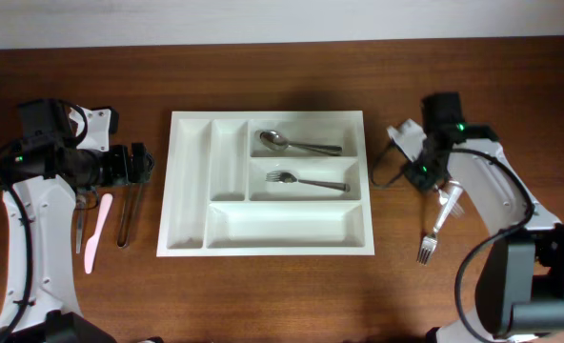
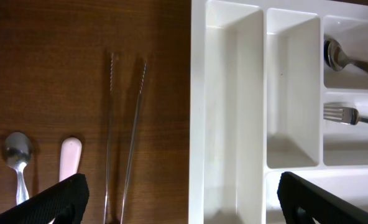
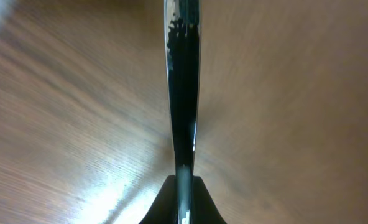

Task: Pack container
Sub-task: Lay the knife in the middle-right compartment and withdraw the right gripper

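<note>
Right hand [image 3: 183, 198] pinches the fork [image 3: 183, 93] right of the container [image 1: 189, 181].

The container [image 2: 197, 124] runs off the left wrist view's right edge, cropping spoon [image 2: 334, 55] and fork [image 2: 340, 114] handles

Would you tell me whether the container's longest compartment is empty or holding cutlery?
Empty: in the container, the longest compartment shows only bare white floor; spoon and fork lie in others.
</note>
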{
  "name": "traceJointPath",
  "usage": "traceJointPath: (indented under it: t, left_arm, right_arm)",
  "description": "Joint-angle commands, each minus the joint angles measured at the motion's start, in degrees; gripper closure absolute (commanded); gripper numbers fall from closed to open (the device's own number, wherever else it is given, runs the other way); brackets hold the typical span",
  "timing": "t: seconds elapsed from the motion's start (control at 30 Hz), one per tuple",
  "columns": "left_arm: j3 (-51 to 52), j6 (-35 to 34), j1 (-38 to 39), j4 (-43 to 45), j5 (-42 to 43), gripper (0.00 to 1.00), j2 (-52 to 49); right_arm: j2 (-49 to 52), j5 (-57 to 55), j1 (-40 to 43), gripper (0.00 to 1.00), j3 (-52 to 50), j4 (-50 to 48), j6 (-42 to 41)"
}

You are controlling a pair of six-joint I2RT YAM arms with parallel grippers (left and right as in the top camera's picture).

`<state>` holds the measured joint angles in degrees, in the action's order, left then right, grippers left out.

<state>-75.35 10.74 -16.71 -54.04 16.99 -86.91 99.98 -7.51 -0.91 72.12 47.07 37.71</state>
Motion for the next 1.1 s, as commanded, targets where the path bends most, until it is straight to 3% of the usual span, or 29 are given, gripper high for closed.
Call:
traceJointPath:
  t: [0.0, 0.27, 0.43, 0.6, 0.83, 1.07]
  left_arm:
    - [-1.0, 0.9, -0.3, 0.0, 0.8, 0.01, 0.1]
    - [-1.0, 0.9, -0.3, 0.0, 0.8, 0.01, 0.1]
    - [-1.0, 0.9, -0.3, 0.0, 0.8, 0.01, 0.1]
    - [-1.0, 0.9, -0.3, 0.0, 0.8, 0.01, 0.1]
    - [-1.0, 0.9, -0.3, 0.0, 0.8, 0.01, 0.1]
    - [-1.0, 0.9, -0.3, 0.0, 0.8, 0.01, 0.1]
  right_arm:
    - [-2.6, -0.5, -5.6, 0.96, 6.8, 2.4, -0.7]
    - [-2.6, -1.0, -16.8, 0.96, 10.4, 3.6, -0.5]
    - [-2.6, -1.0, -18.2, 0.96, 10.4, 3.8, -0.8]
    - [-2.6, 6.2, -20.7, 0.96, 10.4, 3.5, -0.5]
    - [-0.6, 10.5, -29.3, 0.96, 10.4, -1.0, 16.7]
    - [7.2, 10.3, -31.4, 0.96, 10.4, -4.5, 17.1]
